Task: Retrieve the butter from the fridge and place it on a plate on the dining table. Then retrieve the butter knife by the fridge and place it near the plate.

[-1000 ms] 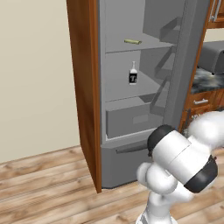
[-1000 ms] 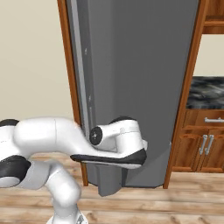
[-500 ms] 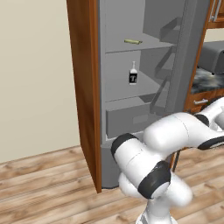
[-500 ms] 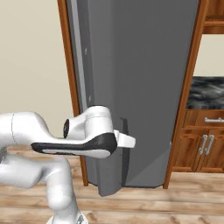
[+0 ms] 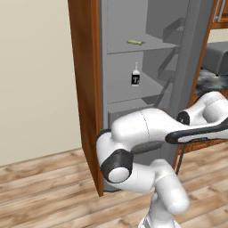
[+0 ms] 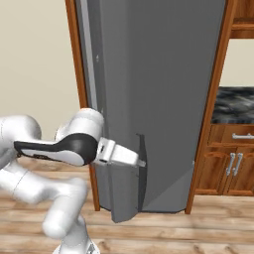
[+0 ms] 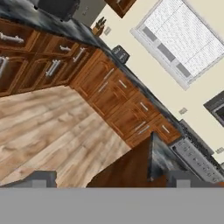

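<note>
Arm (image 5: 147, 133), white with dark joints, crosses the foreground of the left base view and bends off to the right edge. In the right base view it reaches in from the left, and the claw (image 6: 142, 163) at its end sits low in the frame, right at the dark curved handle (image 6: 141, 173) on the outer face of the fridge door (image 6: 163, 89). Whether it touches the handle I cannot tell. In the hand view the two fingertips (image 7: 43, 178) stand far apart at the bottom corners with nothing between them, so the claw is wide open and holds nothing.

Past the arm, the fridge (image 5: 133, 62) stands open in the middle of the left base view, its wood-brown side panel (image 5: 84, 89) on the left and the swung-out door along the right. A small white bottle (image 5: 136, 78) with a dark label stands on the middle shelf. The butter (image 5: 136, 42), a slim pale stick, lies flat on the upper shelf (image 5: 147, 46), above the bottle and near the top centre of the frame, well apart from the claw.

Wood floor (image 5: 44, 178) runs under it all and a plain beige wall (image 5: 35, 75) fills the left. At the right edge of the right base view, a dark marbled top (image 6: 238, 104) sits over wood drawers (image 6: 233, 163). The hand view, rolled on a slant, looks across the floor to a long row of wood drawers, with a window (image 7: 179, 39) at upper right and a stove (image 7: 192, 157) at lower right.
</note>
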Motion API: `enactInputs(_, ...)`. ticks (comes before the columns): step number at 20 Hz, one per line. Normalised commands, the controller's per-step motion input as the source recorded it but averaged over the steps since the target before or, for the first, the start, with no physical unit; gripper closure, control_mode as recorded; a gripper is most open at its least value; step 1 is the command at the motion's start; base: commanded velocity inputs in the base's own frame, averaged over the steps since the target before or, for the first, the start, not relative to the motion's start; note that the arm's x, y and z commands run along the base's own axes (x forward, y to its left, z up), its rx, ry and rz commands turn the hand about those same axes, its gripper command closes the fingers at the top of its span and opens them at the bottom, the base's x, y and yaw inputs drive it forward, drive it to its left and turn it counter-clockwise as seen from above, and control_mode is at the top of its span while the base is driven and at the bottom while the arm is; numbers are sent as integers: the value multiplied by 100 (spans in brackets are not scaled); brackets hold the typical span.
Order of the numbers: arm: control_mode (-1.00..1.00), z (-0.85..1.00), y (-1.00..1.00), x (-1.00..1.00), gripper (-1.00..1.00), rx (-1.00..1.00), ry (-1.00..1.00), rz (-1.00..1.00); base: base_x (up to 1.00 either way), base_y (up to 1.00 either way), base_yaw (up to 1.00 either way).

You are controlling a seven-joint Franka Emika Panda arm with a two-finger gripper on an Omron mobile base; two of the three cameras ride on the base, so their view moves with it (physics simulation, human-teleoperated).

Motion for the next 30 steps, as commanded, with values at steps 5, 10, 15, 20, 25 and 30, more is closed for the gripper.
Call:
enactInputs(5, -100, 100, 73, -64, -100, 1, -48, -46, 0, 0, 0)
enactInputs(10, -100, 100, 69, -49, -100, -6, -80, -34, 0, 0, 0)
enactInputs(15, -100, 100, 61, -25, -100, -3, -72, -28, 0, 0, 0)
enactInputs(20, -100, 100, 70, 0, -100, 2, -67, -35, 0, 0, 0)
enactInputs(25, -100, 100, 71, 23, -100, 6, -81, -31, 0, 0, 0)
enactInputs(30, -100, 100, 41, 6, -100, 3, -74, -7, 0, 0, 0)
